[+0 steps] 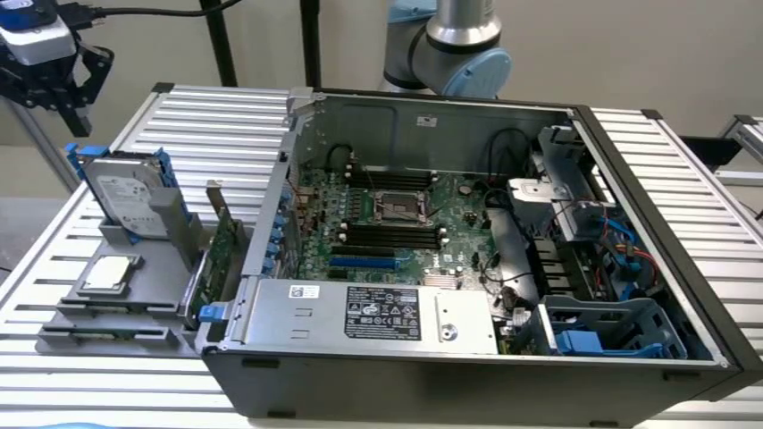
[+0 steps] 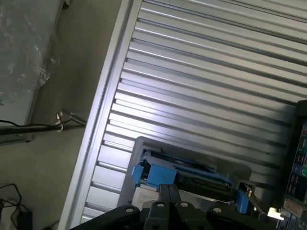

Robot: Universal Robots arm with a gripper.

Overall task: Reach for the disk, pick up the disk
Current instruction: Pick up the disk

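Note:
The disk [image 1: 129, 204] is a silver-grey hard drive with a white label and blue rails. It stands on edge in a grey holder [image 1: 120, 299] at the exterior view's left. My black gripper [image 1: 79, 121] hangs above the disk's upper corner, apart from it, with nothing in it. In the wrist view the disk's blue-railed top edge [image 2: 184, 173] lies just beyond my gripper [image 2: 168, 194], whose fingers are pressed together, shut.
An open computer case [image 1: 667, 268] fills the middle of the slatted metal table [image 1: 214, 116]. On the holder lie a small square silver chip [image 1: 105, 273] and an upright green circuit card [image 1: 222, 255]. The arm's base [image 1: 459, 45] rises behind the case. Cables [image 2: 43, 127] lie on the floor.

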